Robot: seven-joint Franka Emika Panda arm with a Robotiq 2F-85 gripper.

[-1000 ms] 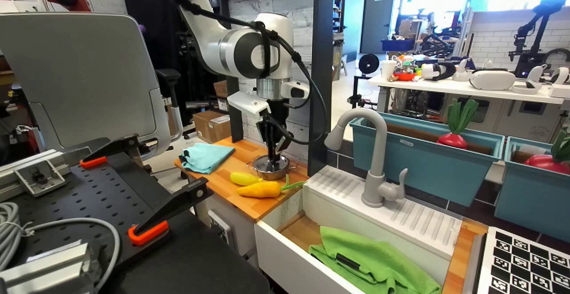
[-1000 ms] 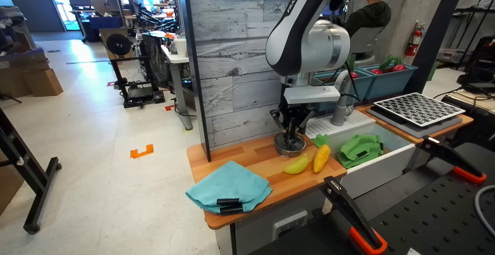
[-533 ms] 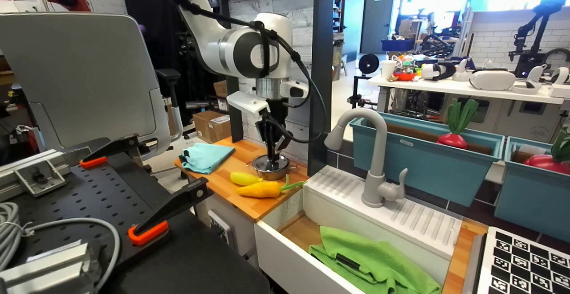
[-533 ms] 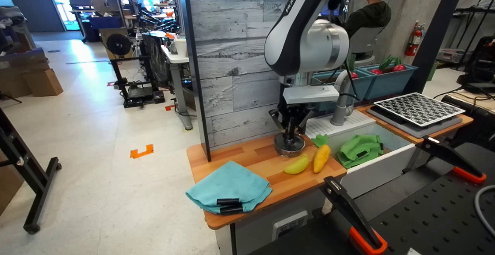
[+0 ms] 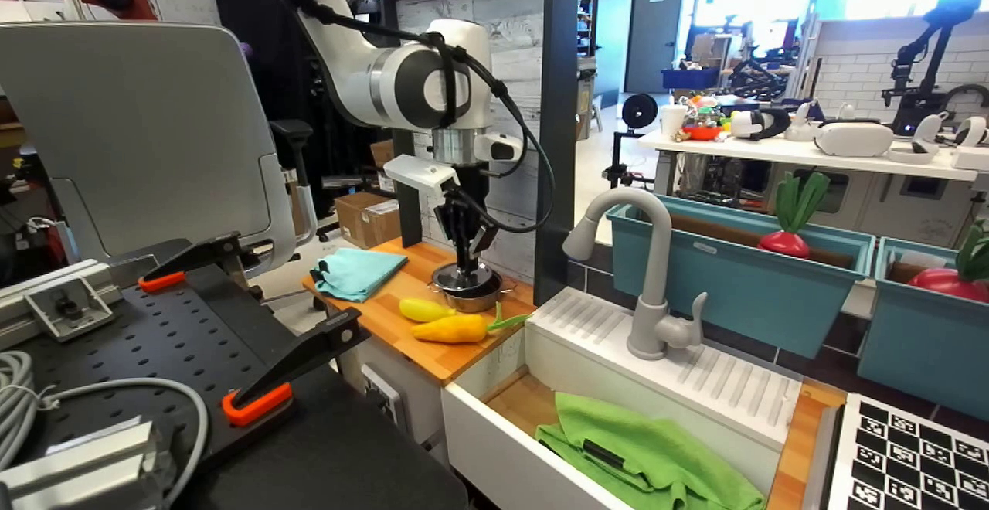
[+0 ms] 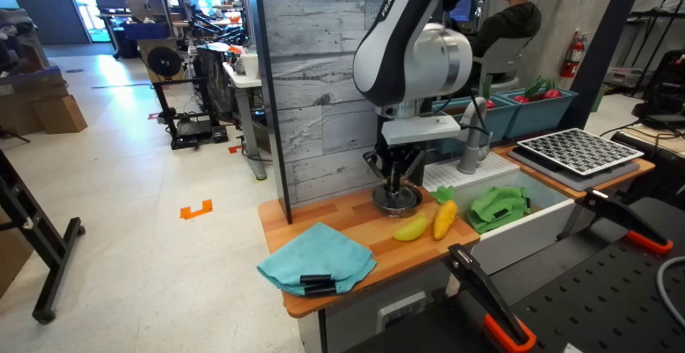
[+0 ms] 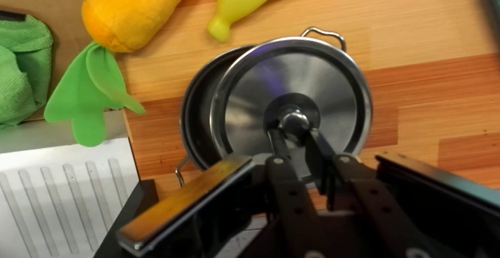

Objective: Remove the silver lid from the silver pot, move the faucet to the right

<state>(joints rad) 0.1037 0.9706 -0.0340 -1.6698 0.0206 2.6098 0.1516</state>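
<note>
The silver lid (image 7: 250, 105) is held by its knob between the fingertips of my gripper (image 7: 295, 131) in the wrist view. The lid is shifted sideways off the silver pot (image 7: 198, 121), so a dark crescent of the pot's inside shows. In both exterior views the lid (image 5: 448, 278) (image 6: 386, 199) sits slightly above the pot (image 5: 475, 304) and to its left; whether its edge still touches the rim cannot be told. My gripper (image 5: 466, 264) points straight down over the lid. The grey faucet (image 5: 657, 263) stands upright behind the sink, apart from the gripper, its spout arching left.
A yellow banana (image 5: 425, 309) and an orange-yellow carrot-like toy (image 5: 452, 330) lie close in front of the pot. A teal cloth (image 6: 321, 259) lies on the wooden counter (image 6: 353, 219). A green cloth (image 5: 657, 456) lies in the sink. A grey plank wall (image 6: 321, 75) rises behind the pot.
My gripper and the lid have moved left in both exterior views and slightly up, uncovering part of the pot. The pot and faucet have not visibly moved.
</note>
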